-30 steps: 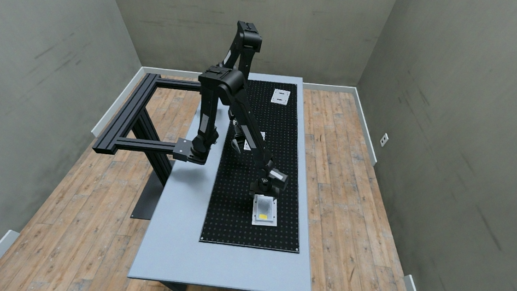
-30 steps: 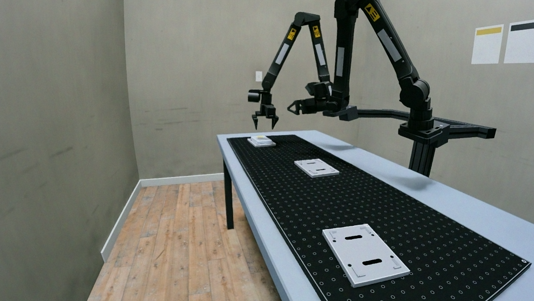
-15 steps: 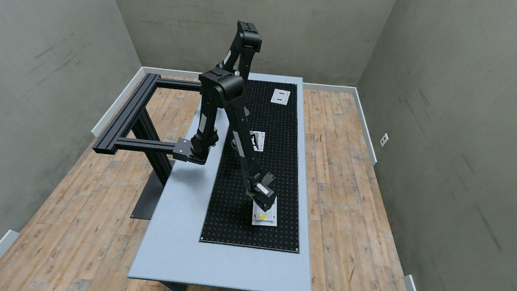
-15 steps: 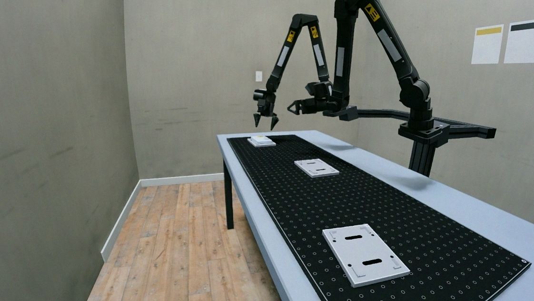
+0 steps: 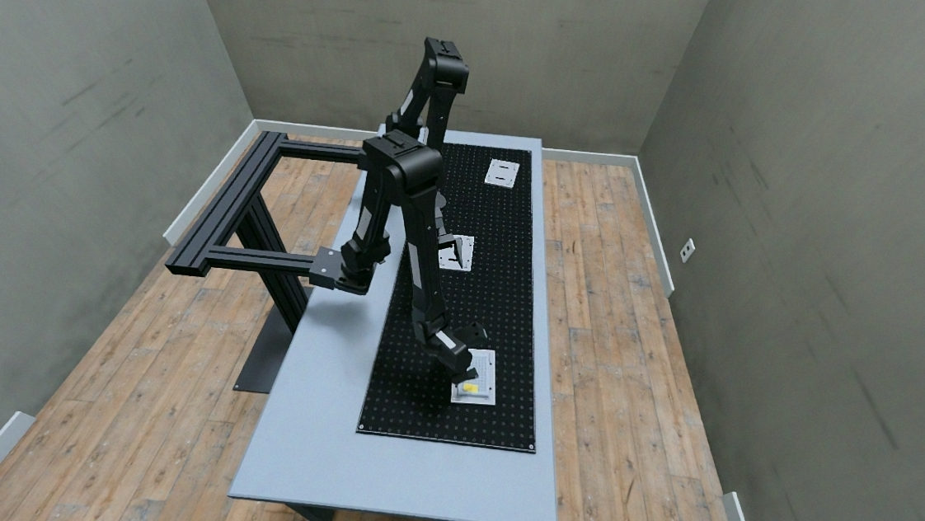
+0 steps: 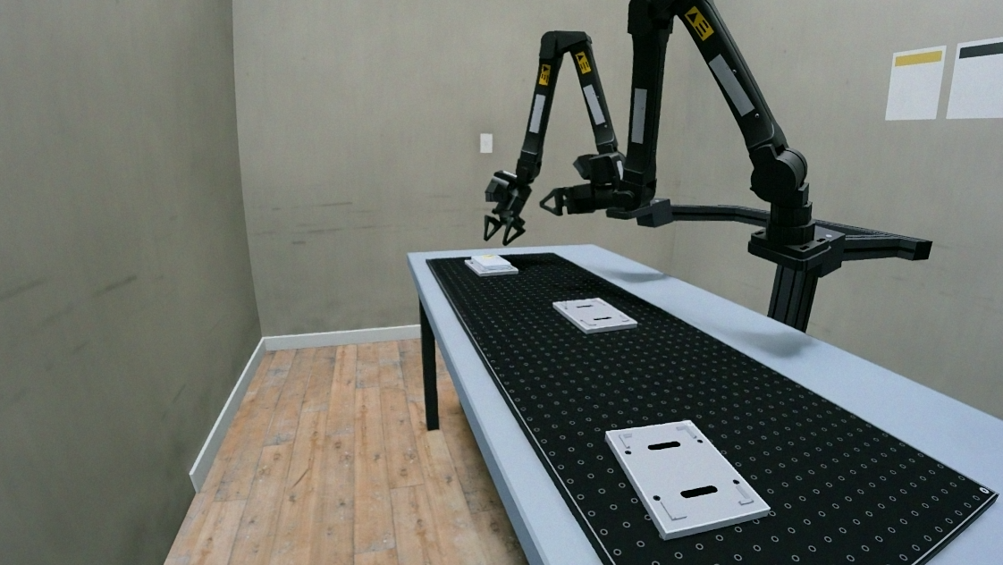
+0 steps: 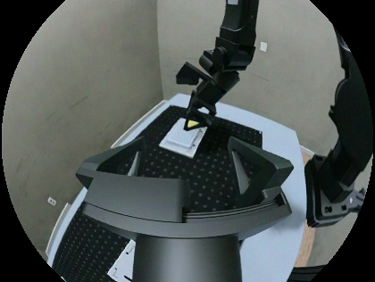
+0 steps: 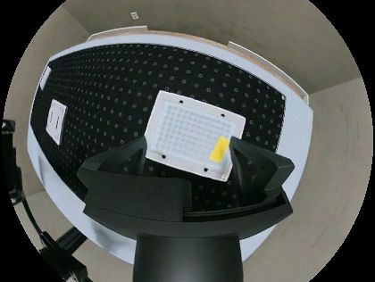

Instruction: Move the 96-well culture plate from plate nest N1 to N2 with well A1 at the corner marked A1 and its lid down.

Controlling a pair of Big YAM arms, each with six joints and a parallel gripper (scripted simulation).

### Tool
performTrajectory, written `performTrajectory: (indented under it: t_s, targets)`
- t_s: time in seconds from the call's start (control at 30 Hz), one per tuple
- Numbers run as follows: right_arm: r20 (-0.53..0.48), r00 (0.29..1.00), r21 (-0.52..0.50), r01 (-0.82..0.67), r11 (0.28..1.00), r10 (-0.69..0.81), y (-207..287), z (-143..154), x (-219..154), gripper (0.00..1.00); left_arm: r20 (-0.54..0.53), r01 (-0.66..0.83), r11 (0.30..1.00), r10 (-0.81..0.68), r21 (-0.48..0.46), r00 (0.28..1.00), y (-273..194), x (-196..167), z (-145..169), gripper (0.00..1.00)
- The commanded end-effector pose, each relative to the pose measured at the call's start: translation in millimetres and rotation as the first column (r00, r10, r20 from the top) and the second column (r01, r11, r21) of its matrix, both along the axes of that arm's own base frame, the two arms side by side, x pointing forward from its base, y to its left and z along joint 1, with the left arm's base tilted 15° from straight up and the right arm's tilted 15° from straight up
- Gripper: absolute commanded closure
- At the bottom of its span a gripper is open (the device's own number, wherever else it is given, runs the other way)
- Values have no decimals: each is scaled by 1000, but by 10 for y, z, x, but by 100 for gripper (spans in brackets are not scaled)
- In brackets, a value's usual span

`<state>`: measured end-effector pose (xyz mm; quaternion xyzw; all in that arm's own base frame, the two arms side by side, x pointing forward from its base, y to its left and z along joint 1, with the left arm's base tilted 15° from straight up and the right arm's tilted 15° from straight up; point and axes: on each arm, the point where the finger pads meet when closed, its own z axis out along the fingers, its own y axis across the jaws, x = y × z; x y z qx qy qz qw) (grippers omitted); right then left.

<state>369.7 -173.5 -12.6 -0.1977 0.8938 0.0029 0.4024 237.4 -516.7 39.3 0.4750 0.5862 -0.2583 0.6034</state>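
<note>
You are seeing the 96-well culture plate (image 5: 483, 370) (image 6: 494, 261) (image 7: 179, 135) (image 8: 187, 129) resting on the right-end nest (image 5: 492, 396) (image 6: 491, 271) (image 7: 175, 150) (image 8: 239, 127), apparently N2, its outline following the nest's as the locators require. The lid is looking level, but you cannot confirm full seating or A1's corner. Your right jaws (image 5: 466, 376) (image 6: 495, 240) are hanging spread above, holding nothing, likely so withdrawal won't drag the lid. Your left jaws (image 5: 457, 253) (image 6: 545, 202) are also standing wide, well apart from the plate, probably because one arm is sufficing.
</note>
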Motion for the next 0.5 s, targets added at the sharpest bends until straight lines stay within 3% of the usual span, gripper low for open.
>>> performTrajectory:
  t_s: [0.0, 0.47]
  targets:
    - [34, 998, 13, 44, 999, -45, -69, 83, 95, 0, 15, -9, 998, 10, -55, 1000, -94, 91, 196, 0]
    - [48, 998, -4, 36, 999, -36, -95, 136, 130, 0, 15, -9, 998, 10, -55, 1000, -94, 91, 196, 0]
